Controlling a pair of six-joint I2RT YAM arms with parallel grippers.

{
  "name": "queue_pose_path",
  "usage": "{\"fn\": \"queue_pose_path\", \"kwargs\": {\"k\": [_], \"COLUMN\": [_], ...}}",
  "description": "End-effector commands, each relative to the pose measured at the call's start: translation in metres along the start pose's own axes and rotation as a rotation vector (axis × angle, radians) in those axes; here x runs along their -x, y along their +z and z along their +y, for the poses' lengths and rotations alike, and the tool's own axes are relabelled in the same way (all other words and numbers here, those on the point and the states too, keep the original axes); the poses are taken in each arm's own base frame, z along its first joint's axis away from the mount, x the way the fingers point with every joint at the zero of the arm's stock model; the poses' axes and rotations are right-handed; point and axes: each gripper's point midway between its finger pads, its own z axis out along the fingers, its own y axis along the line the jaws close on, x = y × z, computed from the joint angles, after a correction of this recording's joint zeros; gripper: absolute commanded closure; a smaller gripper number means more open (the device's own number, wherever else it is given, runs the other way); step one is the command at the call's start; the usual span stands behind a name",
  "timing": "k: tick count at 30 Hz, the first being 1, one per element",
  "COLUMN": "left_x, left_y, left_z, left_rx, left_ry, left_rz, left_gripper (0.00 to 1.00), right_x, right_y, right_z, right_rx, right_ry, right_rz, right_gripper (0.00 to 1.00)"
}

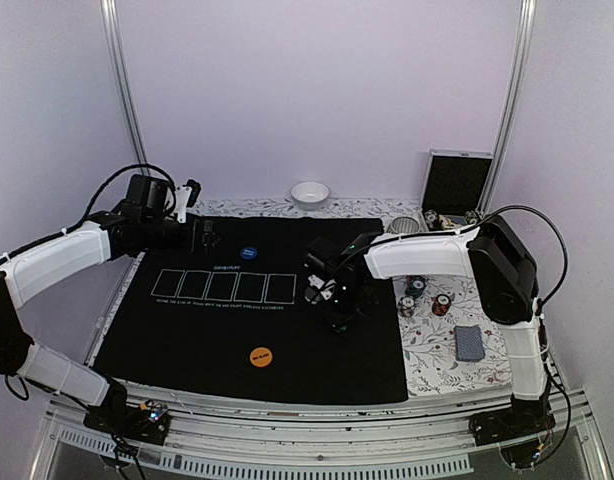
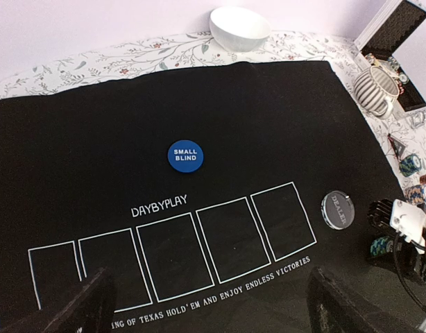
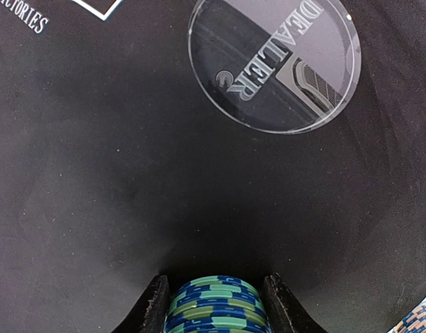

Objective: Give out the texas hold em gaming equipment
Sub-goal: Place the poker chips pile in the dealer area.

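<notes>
Right hand grips green chips near the "DEALER" disc; left hand gapes wide.

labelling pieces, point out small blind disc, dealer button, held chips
small blind disc (image 2: 185,155), left wrist view, face centre
dealer button (image 3: 275,64), right wrist view, face centre
held chips (image 3: 214,305), right wrist view, striped edges

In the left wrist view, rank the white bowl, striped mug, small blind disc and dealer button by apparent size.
1. white bowl
2. striped mug
3. small blind disc and dealer button, which look about alike.
</notes>
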Motion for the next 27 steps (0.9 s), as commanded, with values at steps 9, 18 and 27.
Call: {"fn": "queue_pose_path", "kwargs": {"k": [9, 18, 27], "left_x": [0.01, 0.009, 0.007], "left_y": [-0.008, -0.008, -0.007], "left_z": [0.001, 0.002, 0.002], "left_rx": [0.003, 0.006, 0.003], "left_ry": [0.01, 0.011, 0.011], "left_rz": [-0.027, -0.025, -0.02], "left_gripper": [0.03, 0.03, 0.02], "right_x": [-0.018, 0.014, 0.06], "right_y": [0.015, -0.031, -0.152], "right_z": [-0.016, 0.003, -0.058], "right_rx": [-0.075, 0.03, 0.085], "right_ry": [0.005, 0.004, 0.16], "right_rz": [0.041, -0.068, -0.346], "right_gripper": [0.46, 0.01, 0.01]}}
